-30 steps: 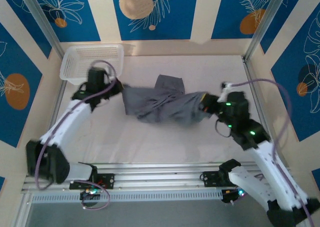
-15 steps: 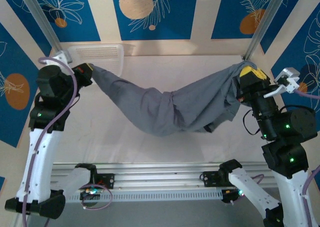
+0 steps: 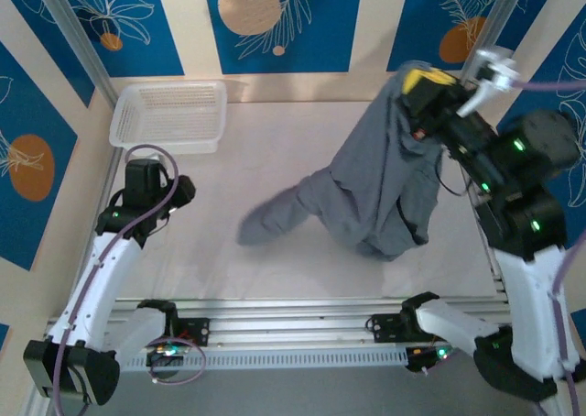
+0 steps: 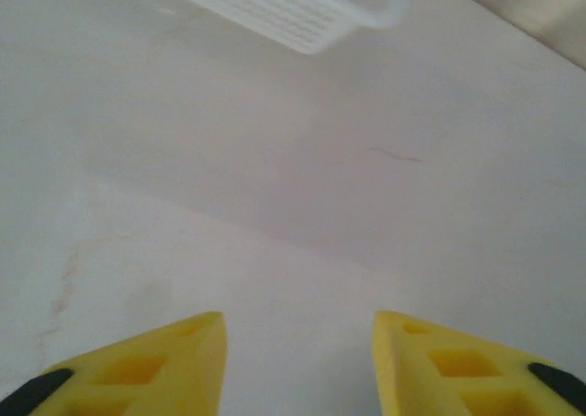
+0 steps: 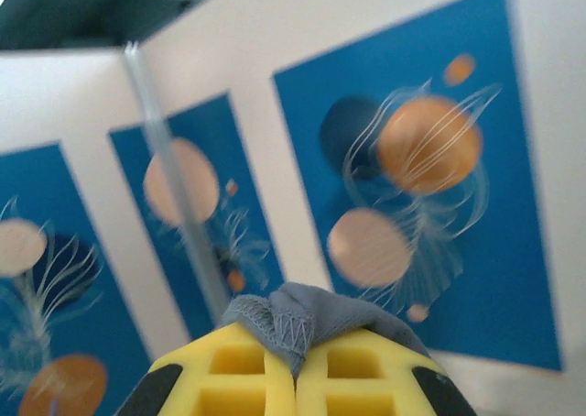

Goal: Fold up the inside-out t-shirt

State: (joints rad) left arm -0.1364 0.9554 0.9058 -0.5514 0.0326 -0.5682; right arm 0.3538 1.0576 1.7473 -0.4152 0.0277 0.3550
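White table [image 3: 275, 269] amid blue-panelled walls [image 3: 275, 22], left fingers [image 4: 165, 361] apart and empty, right fingers [image 5: 238, 379] tight on grey t-shirt [image 3: 385, 178]

Overhead rear view, two wrist close-ups

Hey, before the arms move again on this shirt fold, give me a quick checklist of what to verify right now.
1. Right gripper shut on a seamed edge of the t-shirt: ok.
2. Left gripper open, nothing in it: ok.
3. T-shirt flat on the table: not ok, it hangs bunched, low end touching.
4. White basket apart from the t-shirt: ok.
5. Which edge is pinched: cannot tell.
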